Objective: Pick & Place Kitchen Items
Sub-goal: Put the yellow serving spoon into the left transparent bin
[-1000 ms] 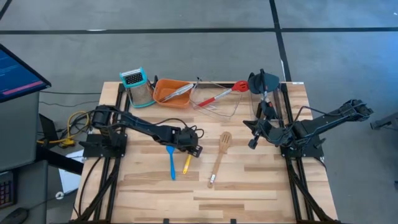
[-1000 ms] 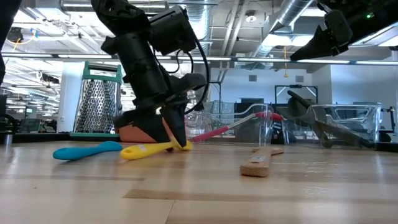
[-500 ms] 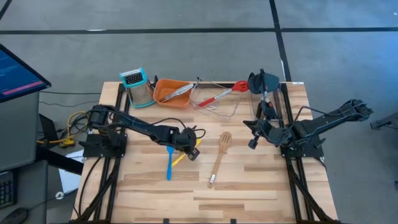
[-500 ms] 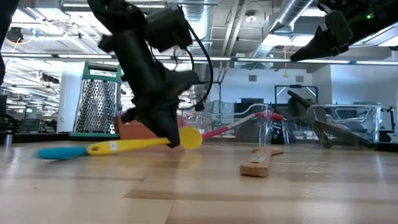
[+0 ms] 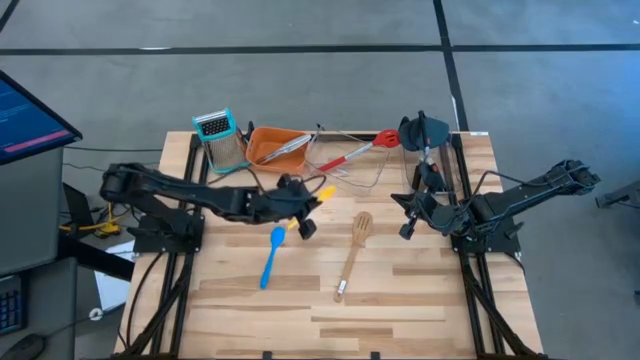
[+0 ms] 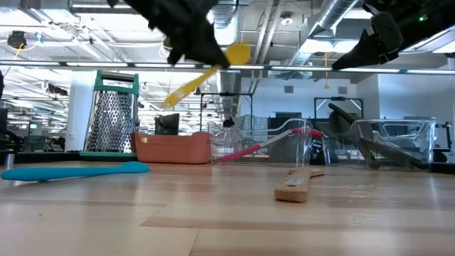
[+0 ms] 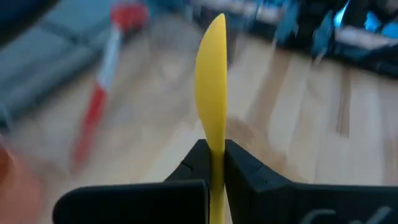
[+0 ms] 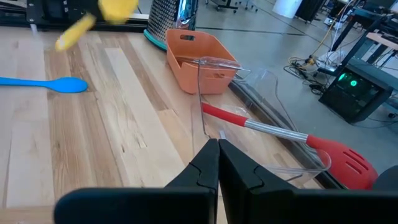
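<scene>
Left wrist view: left gripper [image 7: 215,163] clenched on yellow spoon [image 7: 211,81], handle hidden below fingers, lifted over table middle. Right gripper [image 8: 217,163] clenched empty, near right edge.

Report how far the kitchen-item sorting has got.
Looks done: silver tongs lie in the orange tray, and a red spatula rests in the clear bin. In hand: the left gripper is shut on the yellow spoon, lifted off the table. Left: the blue spoon and wooden spatula lie loose on the table. The right gripper waits, shut, at the right edge.
</scene>
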Robot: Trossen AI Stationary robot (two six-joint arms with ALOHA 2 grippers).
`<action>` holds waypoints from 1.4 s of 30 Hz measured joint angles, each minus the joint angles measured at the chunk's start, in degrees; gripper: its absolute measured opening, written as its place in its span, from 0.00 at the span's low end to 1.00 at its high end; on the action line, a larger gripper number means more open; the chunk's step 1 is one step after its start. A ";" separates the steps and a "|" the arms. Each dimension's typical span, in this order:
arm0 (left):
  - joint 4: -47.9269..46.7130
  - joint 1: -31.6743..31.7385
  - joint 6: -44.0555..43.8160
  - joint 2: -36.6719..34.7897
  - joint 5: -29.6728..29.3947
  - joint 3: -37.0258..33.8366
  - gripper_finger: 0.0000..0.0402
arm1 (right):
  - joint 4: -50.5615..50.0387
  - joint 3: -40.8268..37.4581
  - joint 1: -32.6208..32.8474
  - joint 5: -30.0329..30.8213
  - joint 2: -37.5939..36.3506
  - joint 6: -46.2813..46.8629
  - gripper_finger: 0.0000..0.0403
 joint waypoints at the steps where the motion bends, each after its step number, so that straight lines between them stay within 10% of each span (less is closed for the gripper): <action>1: 1.37 0.18 2.56 -0.97 -0.69 0.00 0.00 | 0.02 0.00 0.00 0.02 0.00 0.00 0.00; 18: 18.23 7.16 26.29 -2.72 2.42 0.04 0.00 | 0.13 0.00 0.00 0.13 0.00 0.00 0.00; 26: 22.78 14.11 26.44 -2.60 16.72 0.04 0.01 | 0.10 0.02 0.00 0.13 0.00 -0.02 0.00; 42: 25.65 10.24 25.90 -2.35 17.55 0.11 0.00 | 0.13 0.00 -0.02 0.15 0.00 -0.17 0.00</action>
